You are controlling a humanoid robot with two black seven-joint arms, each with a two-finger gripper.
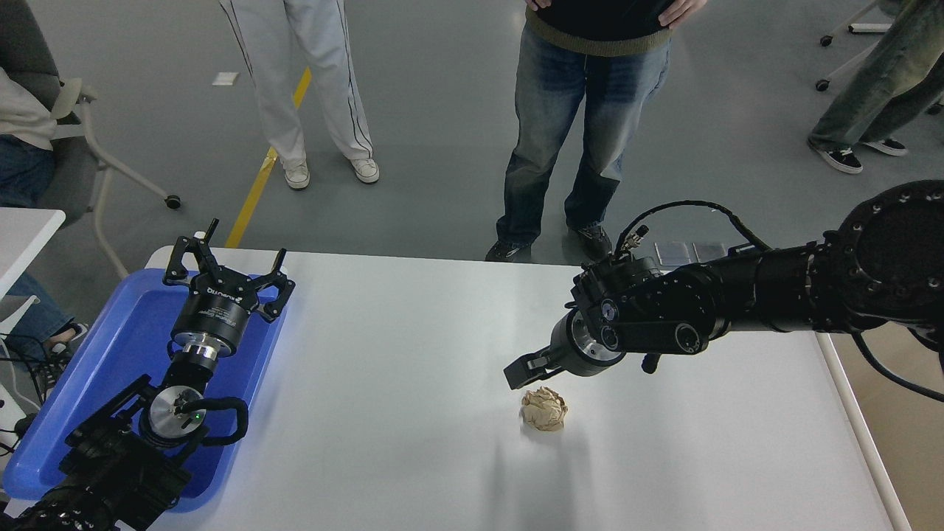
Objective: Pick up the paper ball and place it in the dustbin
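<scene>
Small print on left claw (225, 259) (unreadable, inverted)
</scene>
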